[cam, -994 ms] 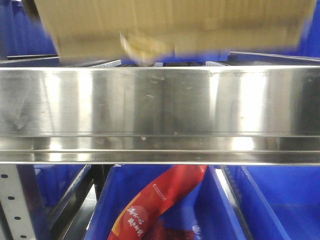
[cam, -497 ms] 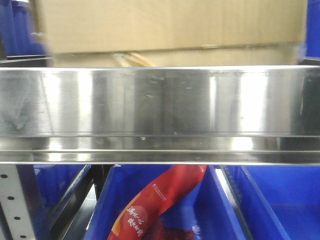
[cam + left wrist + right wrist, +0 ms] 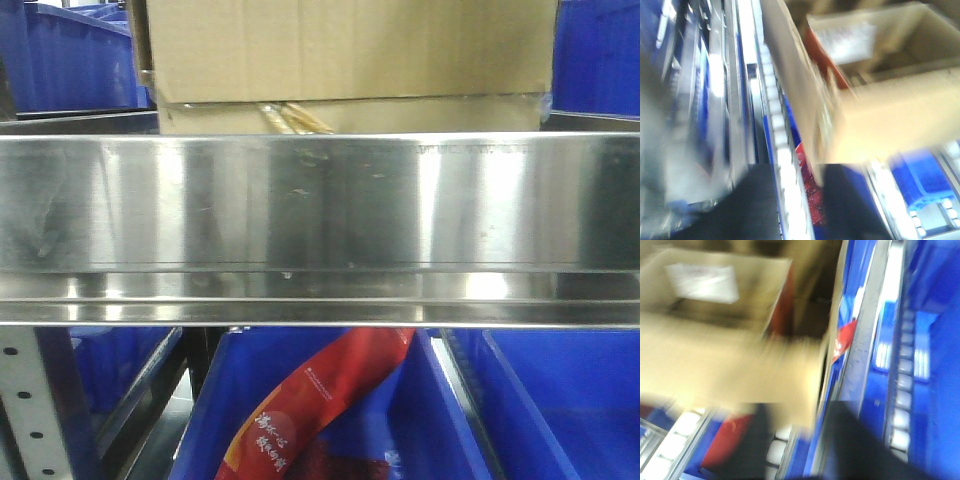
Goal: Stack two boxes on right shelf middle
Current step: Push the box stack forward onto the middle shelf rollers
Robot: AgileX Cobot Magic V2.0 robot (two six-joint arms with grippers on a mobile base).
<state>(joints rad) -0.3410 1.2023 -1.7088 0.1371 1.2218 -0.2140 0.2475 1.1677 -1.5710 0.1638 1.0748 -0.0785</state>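
Observation:
In the front view a large brown cardboard box (image 3: pixel 350 48) rests on a thin flat box (image 3: pixel 400 115), which carries a yellowish tape scrap (image 3: pixel 290 118). Both stand on the steel shelf, behind its broad shiny front rail (image 3: pixel 320 205). Both wrist views are blurred by motion. My left gripper (image 3: pixel 800 210) shows two dark fingers set apart, and the box (image 3: pixel 890 120) rises just above its right finger. My right gripper (image 3: pixel 800 445) also has its fingers apart, and the lower corner of the box (image 3: pixel 730 365) hangs over the gap.
Blue plastic bins (image 3: pixel 70 60) flank the boxes on the shelf, and another (image 3: pixel 600 55) stands on the right. Below the rail, a blue bin (image 3: pixel 400 420) holds a red bag (image 3: pixel 320 400). A grey perforated upright (image 3: pixel 30 410) stands at the lower left. White roller tracks (image 3: pixel 780 150) run along the shelf.
The large box and the flat box came down together from a tilted, blurred position onto the shelf, then slid further back on it. They now look smaller and sharp.

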